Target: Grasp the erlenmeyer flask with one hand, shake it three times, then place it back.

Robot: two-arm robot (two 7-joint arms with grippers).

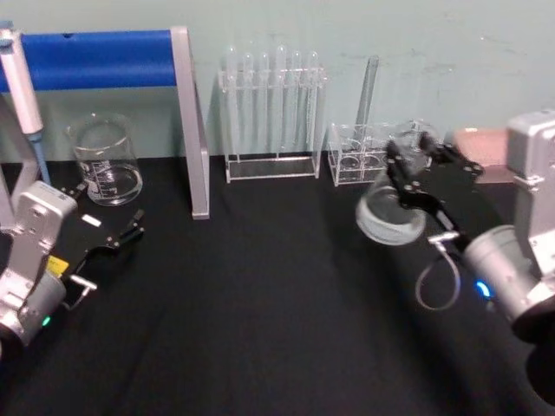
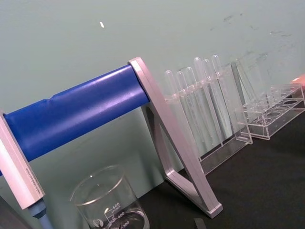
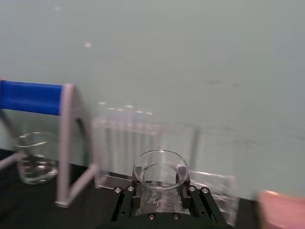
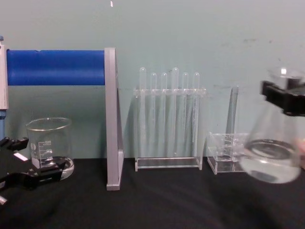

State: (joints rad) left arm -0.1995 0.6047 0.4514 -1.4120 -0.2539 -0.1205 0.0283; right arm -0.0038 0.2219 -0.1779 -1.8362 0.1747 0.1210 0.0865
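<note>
Holding the flask (image 1: pixel 390 217): right gripper (image 1: pixel 408 166), jaws clamped on the neck just under the rim; flask tilted and raised off the black table (image 1: pixel 260 312), at the right side, in front of the small rack (image 1: pixel 355 156); its base is blurred. Left gripper (image 1: pixel 121 234): parked low at the left edge, jaws apart, gripping nothing, near the beaker (image 1: pixel 104 160); tube rack (image 1: pixel 273 113) upright at mid-back.
</note>
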